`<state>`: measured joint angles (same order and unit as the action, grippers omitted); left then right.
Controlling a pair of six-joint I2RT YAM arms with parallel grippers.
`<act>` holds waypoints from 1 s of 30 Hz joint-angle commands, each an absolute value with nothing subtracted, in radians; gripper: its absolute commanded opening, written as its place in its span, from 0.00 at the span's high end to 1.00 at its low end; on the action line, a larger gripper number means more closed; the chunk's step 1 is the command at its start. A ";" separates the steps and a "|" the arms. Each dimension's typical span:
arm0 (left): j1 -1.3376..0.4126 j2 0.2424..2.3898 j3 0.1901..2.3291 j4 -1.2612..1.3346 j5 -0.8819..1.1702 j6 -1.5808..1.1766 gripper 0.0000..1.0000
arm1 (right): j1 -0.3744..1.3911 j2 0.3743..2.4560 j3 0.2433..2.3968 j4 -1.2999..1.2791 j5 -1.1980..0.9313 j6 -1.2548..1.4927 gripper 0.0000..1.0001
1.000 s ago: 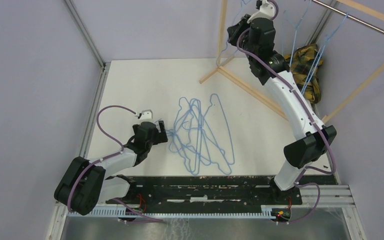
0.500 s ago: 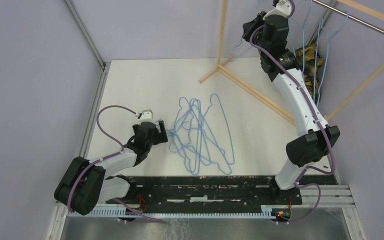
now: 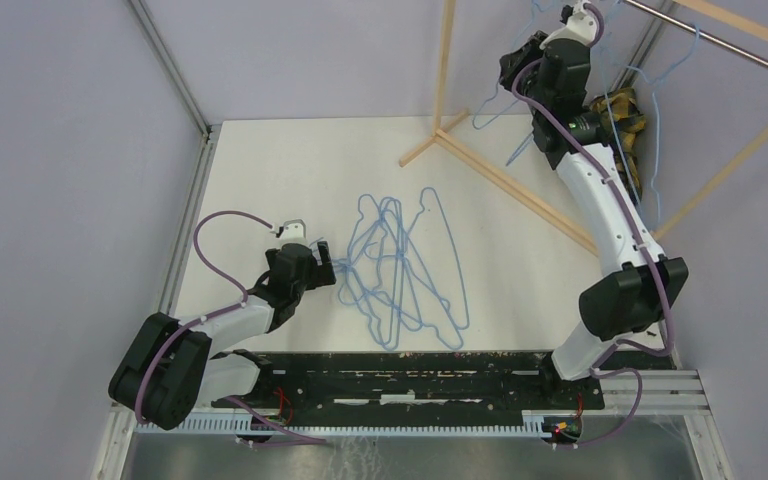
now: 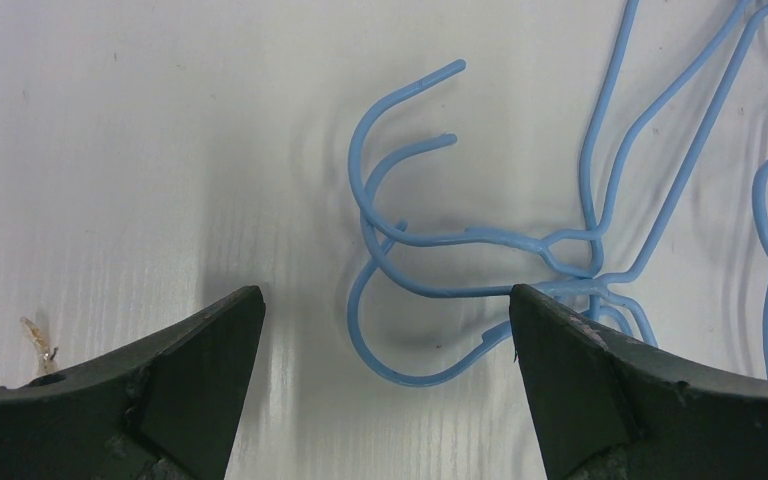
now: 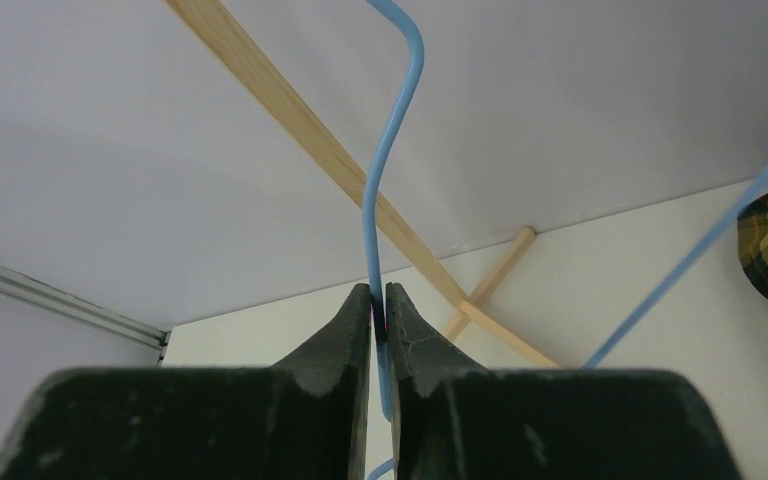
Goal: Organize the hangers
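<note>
Several light-blue wire hangers (image 3: pixel 405 270) lie tangled on the white table; their hooks (image 4: pixel 400 250) show in the left wrist view. My left gripper (image 3: pixel 328 268) is open just left of the hooks, its fingers (image 4: pixel 210 340) straddling the lowest hook without touching it. My right gripper (image 3: pixel 520 62) is raised at the back right, shut on the wire of one hanger (image 5: pixel 385 190) held up near the wooden rack. That hanger's body (image 3: pixel 508 100) dangles below the gripper. More hangers (image 3: pixel 650 90) hang from the metal rail (image 3: pixel 730 42).
The wooden rack frame (image 3: pixel 447 70) stands at the back right, its base bars (image 3: pixel 500 180) running across the table. A yellow-black plaid cloth (image 3: pixel 628 125) lies under the rail. Purple walls close the back and left sides.
My right arm has swung right with the held hanger, closer to the rail. The left arm and the pile have not moved.
</note>
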<state>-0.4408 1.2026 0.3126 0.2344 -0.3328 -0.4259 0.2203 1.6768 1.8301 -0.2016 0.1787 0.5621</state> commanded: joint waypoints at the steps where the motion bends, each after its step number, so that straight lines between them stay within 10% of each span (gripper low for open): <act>1: -0.445 1.206 0.337 0.279 -0.331 -0.411 0.01 | 0.211 1.595 1.789 -0.168 0.163 0.583 0.74; 11: -0.446 1.208 0.337 0.279 -0.331 -0.411 0.01 | 0.219 1.389 1.654 -0.191 0.144 0.550 0.37; 30: -0.446 1.201 0.335 0.279 -0.338 -0.414 0.01 | 0.849 1.327 1.368 -0.431 0.167 0.274 0.39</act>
<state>-0.4408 1.2037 0.3126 0.2348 -0.3309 -0.4255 0.7219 1.2419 1.4532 -0.3508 0.1020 0.3424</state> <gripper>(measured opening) 0.991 0.619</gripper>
